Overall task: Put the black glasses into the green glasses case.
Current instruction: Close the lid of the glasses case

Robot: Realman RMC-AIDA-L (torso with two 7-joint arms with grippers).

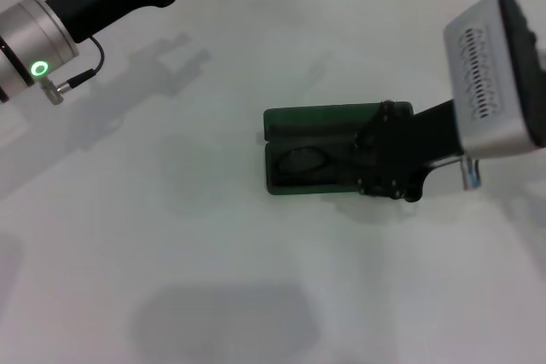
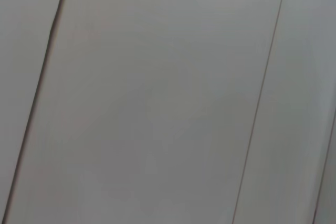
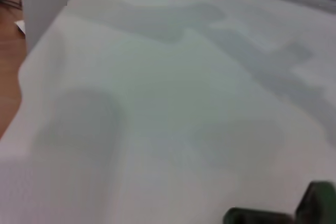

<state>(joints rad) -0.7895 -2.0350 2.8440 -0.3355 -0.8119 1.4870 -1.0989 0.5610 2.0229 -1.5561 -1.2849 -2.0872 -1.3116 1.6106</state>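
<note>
The open green glasses case (image 1: pixel 320 149) holds the black glasses (image 1: pixel 305 160).

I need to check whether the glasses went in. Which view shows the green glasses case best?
The head view: the green glasses case lies open on the table, the black glasses inside, the right gripper over its end. The right wrist view catches only a green corner; the left wrist view shows none.

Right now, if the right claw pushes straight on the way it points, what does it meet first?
The right claw is already over the open green glasses case, so probably the black glasses in its tray, though depth is unclear.
</note>
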